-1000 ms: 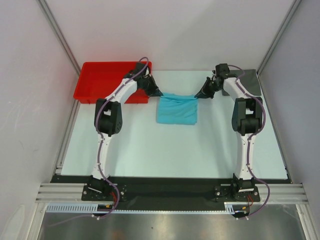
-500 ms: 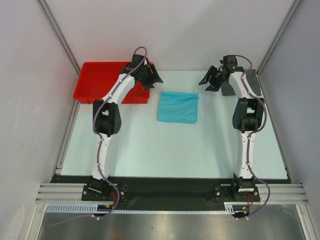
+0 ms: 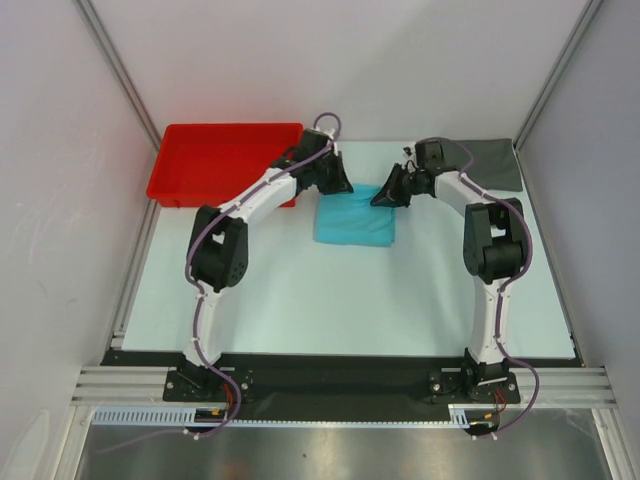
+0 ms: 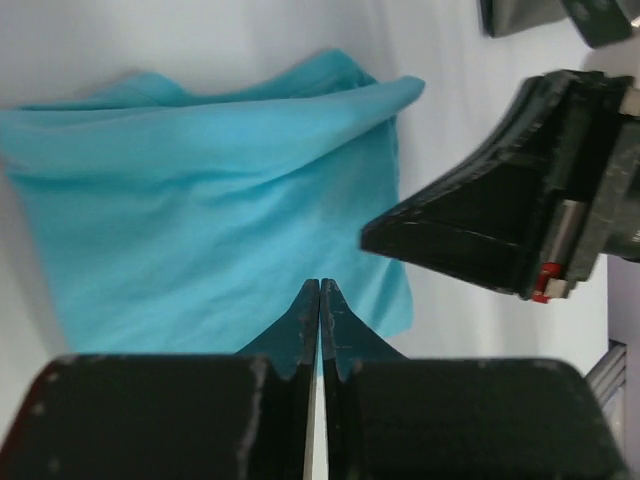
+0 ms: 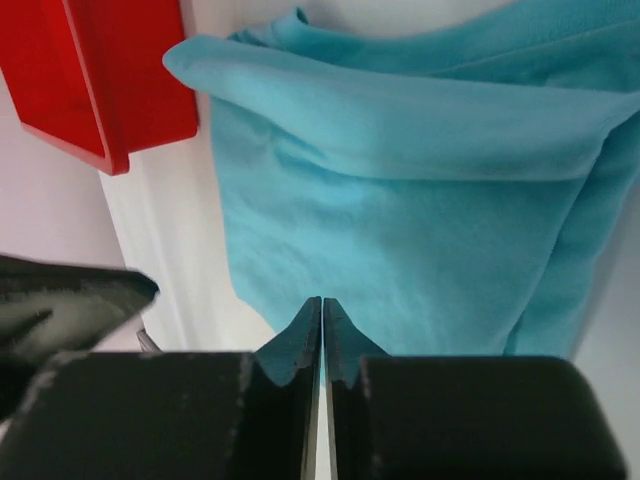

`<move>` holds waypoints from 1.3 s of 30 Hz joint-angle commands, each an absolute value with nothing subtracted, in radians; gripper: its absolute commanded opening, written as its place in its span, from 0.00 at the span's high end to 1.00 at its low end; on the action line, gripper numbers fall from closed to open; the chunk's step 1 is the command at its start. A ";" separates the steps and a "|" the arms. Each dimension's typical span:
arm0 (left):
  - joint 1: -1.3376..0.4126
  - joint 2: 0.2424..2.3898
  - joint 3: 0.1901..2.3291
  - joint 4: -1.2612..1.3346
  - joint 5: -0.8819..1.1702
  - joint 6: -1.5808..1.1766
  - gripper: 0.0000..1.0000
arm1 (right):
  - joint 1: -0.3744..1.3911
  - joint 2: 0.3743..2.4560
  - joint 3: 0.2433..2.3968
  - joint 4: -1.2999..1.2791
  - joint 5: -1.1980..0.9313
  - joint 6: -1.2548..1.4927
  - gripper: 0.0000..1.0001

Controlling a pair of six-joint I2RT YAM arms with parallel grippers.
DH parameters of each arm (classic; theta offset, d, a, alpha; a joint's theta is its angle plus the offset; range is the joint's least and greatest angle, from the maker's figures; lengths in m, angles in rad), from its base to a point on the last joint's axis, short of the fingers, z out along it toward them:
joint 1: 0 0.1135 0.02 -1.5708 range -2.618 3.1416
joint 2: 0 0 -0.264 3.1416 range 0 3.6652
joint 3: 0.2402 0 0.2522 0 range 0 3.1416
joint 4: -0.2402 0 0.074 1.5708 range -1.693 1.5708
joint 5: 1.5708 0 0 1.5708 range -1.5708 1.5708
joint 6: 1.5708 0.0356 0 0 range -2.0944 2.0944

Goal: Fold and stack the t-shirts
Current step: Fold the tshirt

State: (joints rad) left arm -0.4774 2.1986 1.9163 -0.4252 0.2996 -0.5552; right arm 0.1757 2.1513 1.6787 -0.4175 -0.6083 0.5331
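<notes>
- Cloth of a soft, matte weave made up the turquoise t-shirt point(image 3: 356, 222). It was folded into a rough rectangle with rumpled, rolled edges and laid flat on the pale, smooth table point(image 3: 330, 300), in the middle of its far half.
- The dark grey t-shirt point(image 3: 495, 165) was laid as a flat folded rectangle at the far right corner, well apart from the turquoise one.
- A glossy red plastic tray point(image 3: 210, 160) with low walls was set at the far left corner.
- The left gripper point(image 4: 319, 292) was shown with its black, wedge-shaped fingers pressed together, the tips over the turquoise shirt's far edge.
- The right gripper point(image 5: 321, 305) was likewise closed tight, over the same edge further right.
- No cloth was pinched between either pair.
- The grey shirt's left part was covered by the right arm, and the tray's near right corner by the left arm.
</notes>
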 commanded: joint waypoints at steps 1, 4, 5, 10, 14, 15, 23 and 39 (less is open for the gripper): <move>-0.509 2.212 1.899 -0.304 0.252 -0.485 0.98 | 0.158 2.166 1.629 -0.168 -0.681 0.613 0.94; -0.509 2.264 1.902 -0.273 0.229 -0.480 1.00 | 0.158 2.218 1.620 -0.069 -0.706 0.659 0.96; -0.509 2.282 1.910 -0.275 0.224 -0.476 1.00 | 0.158 2.230 1.623 -0.057 -0.712 0.667 0.96; -0.492 2.399 1.992 -0.244 0.233 -0.486 1.00 | 0.146 2.307 1.657 0.038 -0.712 0.713 0.96; -0.476 2.457 2.066 -0.244 0.238 -0.491 1.00 | 0.129 2.378 1.723 0.050 -0.715 0.729 0.96; -0.472 2.462 2.069 -0.227 0.238 -0.492 1.00 | 0.124 2.391 1.727 0.086 -0.709 0.738 0.96; -0.407 2.539 2.123 -0.195 0.252 -0.551 0.99 | 0.097 2.479 1.824 0.135 -0.697 0.833 0.92; -0.347 2.674 2.345 -0.282 0.315 -0.603 0.88 | 0.038 2.611 2.017 0.006 -0.627 0.879 0.90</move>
